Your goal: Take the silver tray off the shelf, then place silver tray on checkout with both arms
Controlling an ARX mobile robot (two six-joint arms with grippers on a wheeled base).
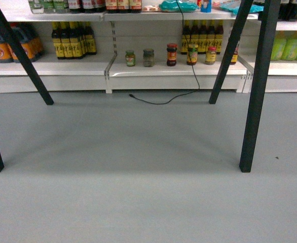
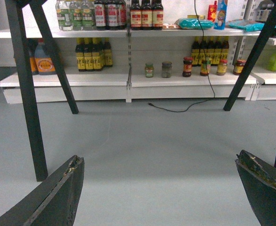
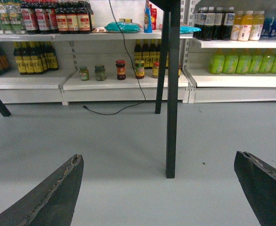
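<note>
The silver tray is out of view in all three views, and so is the checkout countertop. White shelf boards [image 1: 174, 70] run along the far wall, carrying dark bottles and small jars [image 1: 172, 54]. My left gripper [image 2: 159, 157] is open, its black fingers [image 2: 58, 193] wide apart over bare grey floor. The right gripper [image 3: 158, 156] is open too, with only floor and a black leg between its fingers [image 3: 263, 183]. Neither gripper appears in the head view.
Slanted and upright black legs [image 1: 255, 86] stand on the grey floor [image 1: 138, 167] at left and right. One leg [image 3: 172, 89] rises just ahead of the right gripper. A black cable [image 1: 169, 100] trails from the shelf onto the floor. Green drink bottles [image 3: 241, 61] fill the right-hand shelves.
</note>
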